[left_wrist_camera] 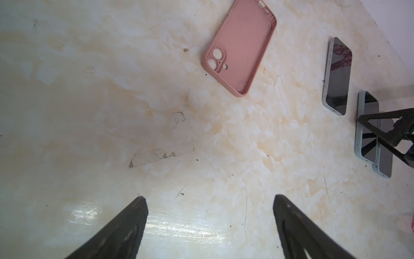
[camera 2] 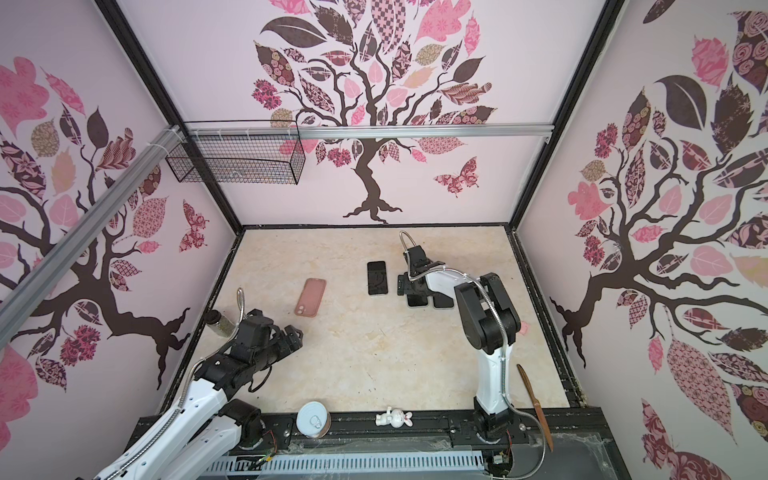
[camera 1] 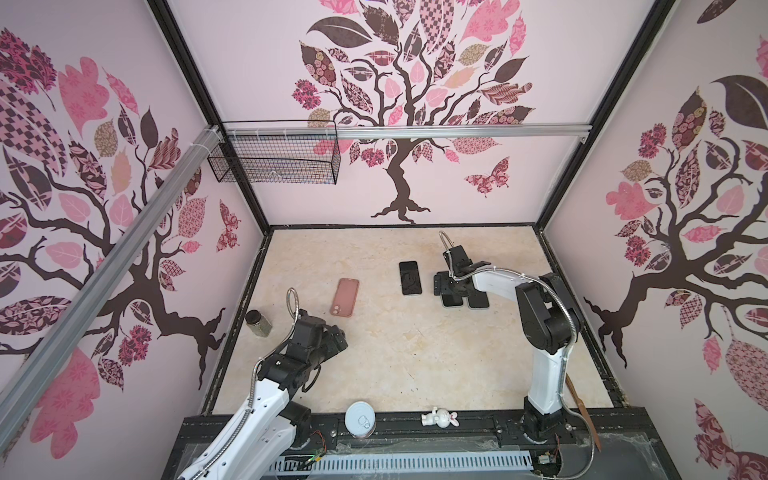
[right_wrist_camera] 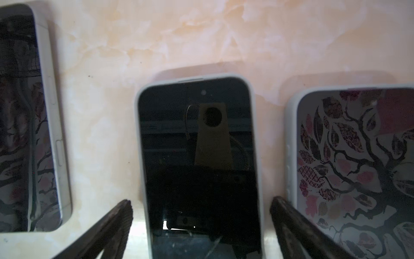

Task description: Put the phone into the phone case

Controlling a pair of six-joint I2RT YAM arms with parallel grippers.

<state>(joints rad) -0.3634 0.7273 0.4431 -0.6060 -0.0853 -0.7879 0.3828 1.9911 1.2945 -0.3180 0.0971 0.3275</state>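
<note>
Marble-patterned tabletop (camera 1: pixel 415 353) carries a pink phone case (camera 1: pixel 344 297), hollow side up and empty. Over a dark-screened phone (right_wrist_camera: pixel 197 145) the right gripper (right_wrist_camera: pixel 200 208) straddles it, jaws apart; the left gripper (left_wrist_camera: pixel 210 201) hangs spread wide.

My cell: pale pink walls (camera 1: pixel 457 187) printed with brown-and-pink trees; cream marbled floor panel (camera 1: pixel 395 353); black wire basket (camera 1: pixel 274 162) hung from silver aluminium rail (camera 1: pixel 457 132), back left.

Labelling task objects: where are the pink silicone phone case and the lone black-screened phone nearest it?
pink silicone phone case (camera 1: pixel 345 297): in a top view, middle of its open inner face.
black-screened phone (camera 1: pixel 410 277): in a top view, centre of its screen.
</note>
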